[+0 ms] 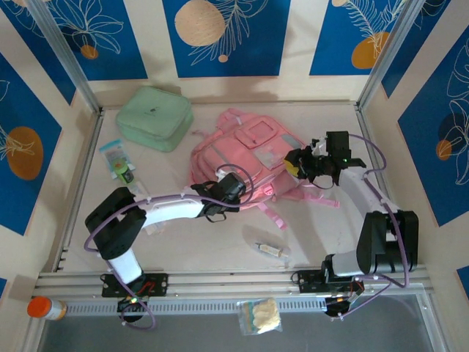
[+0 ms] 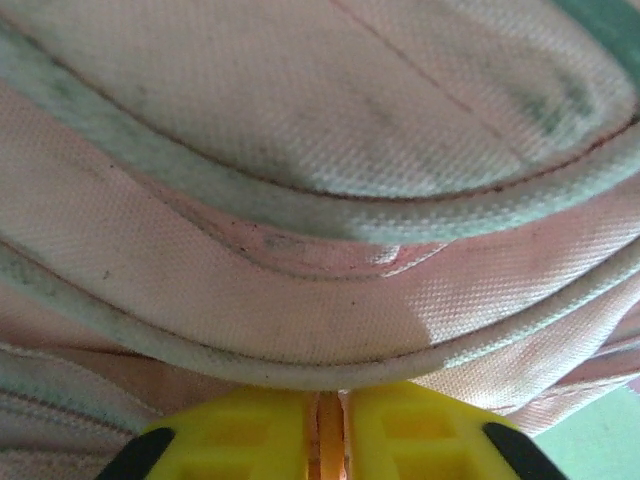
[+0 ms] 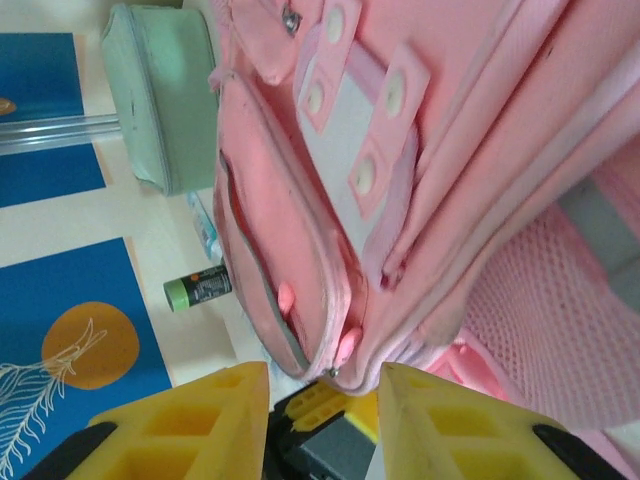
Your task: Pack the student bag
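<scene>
"While the large pink fabric backpack (image 1: 245, 143) lies flat near the middle of the pale worktop (image 1: 212, 246), front pockets up, where do the two arms stand?" asks the student.

"The left tool (image 1: 234, 185) rests at the backpack's near left edge, and the right tool (image 1: 296, 163) sits at its right edge," answers the tutor. "Mint-green square zip case (image 1: 154, 117): behind and left of the backpack, just apart from it. Small clear packet holding a green-capped tube (image 1: 119, 163): left of the backpack, near the case. Second clear packet (image 1: 272, 251): on the worktop in front of the backpack."

"And how do the fingers stand?" asks the student.

"Right wrist view: the right tool's yellow fingers (image 3: 190, 420) stand apart, clamped on nothing, with a zipped pocket edge and pink pull tabs (image 3: 346, 346) just beyond the gap. Left wrist view: the left tool's yellow fingers (image 2: 240, 435) lie nearly together with a thin slit between them, and pink weave and grey-white piping (image 2: 300, 205) are close ahead. Whether cloth is pinched there cannot be told."
</scene>
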`<state>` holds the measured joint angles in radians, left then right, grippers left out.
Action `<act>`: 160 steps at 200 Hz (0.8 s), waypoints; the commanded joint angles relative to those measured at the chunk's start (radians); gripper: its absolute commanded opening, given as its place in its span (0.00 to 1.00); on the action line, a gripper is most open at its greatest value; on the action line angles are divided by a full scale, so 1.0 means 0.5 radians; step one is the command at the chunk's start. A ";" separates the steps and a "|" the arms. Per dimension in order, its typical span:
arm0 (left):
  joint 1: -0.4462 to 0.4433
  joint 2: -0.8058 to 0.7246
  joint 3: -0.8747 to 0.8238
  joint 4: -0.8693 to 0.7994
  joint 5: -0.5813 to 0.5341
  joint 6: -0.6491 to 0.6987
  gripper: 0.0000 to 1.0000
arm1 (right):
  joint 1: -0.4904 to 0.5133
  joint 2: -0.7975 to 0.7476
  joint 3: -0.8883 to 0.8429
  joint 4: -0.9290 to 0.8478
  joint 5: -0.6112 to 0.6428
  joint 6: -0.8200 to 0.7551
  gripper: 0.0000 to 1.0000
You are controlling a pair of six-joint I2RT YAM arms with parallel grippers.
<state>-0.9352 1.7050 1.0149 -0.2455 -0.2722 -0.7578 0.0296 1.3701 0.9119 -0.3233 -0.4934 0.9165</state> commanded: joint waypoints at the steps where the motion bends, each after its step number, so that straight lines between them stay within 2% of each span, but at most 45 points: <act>1: 0.026 0.049 0.018 0.006 -0.047 0.032 0.22 | 0.077 -0.099 -0.046 -0.047 0.011 0.001 0.36; 29: 0.030 0.074 0.013 0.039 -0.003 0.031 0.21 | 0.209 -0.164 -0.111 -0.032 0.100 0.127 0.39; 54: 0.034 0.056 0.024 0.038 -0.018 0.074 0.11 | 0.398 -0.212 -0.222 0.055 0.260 0.311 0.41; 72: 0.042 0.013 0.051 -0.011 -0.036 0.111 0.00 | 0.533 -0.213 -0.299 0.146 0.364 0.435 0.42; 99: 0.042 -0.113 0.079 -0.035 -0.016 0.191 0.00 | 0.681 -0.197 -0.409 0.293 0.536 0.579 0.42; 131: 0.042 -0.286 0.066 -0.092 -0.034 0.252 0.00 | 0.685 -0.049 -0.408 0.419 0.580 0.514 0.24; 160: 0.041 -0.364 0.049 -0.173 -0.069 0.291 0.00 | 0.573 0.104 -0.348 0.525 0.479 0.377 0.22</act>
<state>-0.9295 1.5711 1.0225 -0.2966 -0.2714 -0.6533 0.3553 1.3697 0.7048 -0.1280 -0.2359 1.1584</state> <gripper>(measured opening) 0.048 0.222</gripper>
